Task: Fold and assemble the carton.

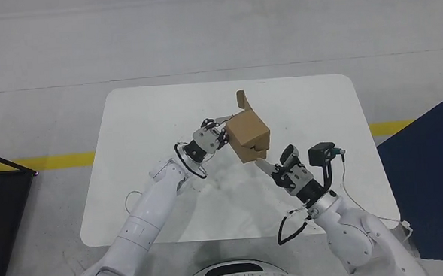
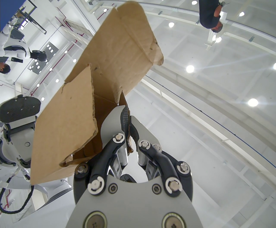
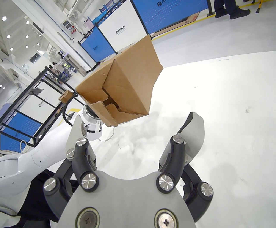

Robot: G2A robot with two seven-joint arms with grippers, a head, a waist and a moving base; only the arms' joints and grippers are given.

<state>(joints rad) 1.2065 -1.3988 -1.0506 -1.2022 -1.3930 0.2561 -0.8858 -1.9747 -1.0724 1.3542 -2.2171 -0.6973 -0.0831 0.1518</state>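
I hold the carton (image 1: 248, 135) above the mid-frame tabletop (image 1: 153, 119), left end effector (image 1: 221, 132) clamped on its wall. The right end effector (image 1: 275, 160) gapes empty just lower right. I'd press the bottom flaps (image 3: 112, 108) flush, squarely.

A large industrial robotics hall: high lamp-lit ceiling (image 2: 215, 86), blue partition panels (image 3: 168, 13), yellow floor line (image 1: 57, 160)

The right arm's fingers (image 3: 195, 131) are seen spread wide apart, with nothing gripped between them. A brown carton (image 3: 125, 86) is held aloft just beyond the fingertips, untouched by them, its partly folded end flaps turned toward them. The left arm (image 3: 54, 142) is seen behind the carton, above the white tabletop (image 3: 226, 97)
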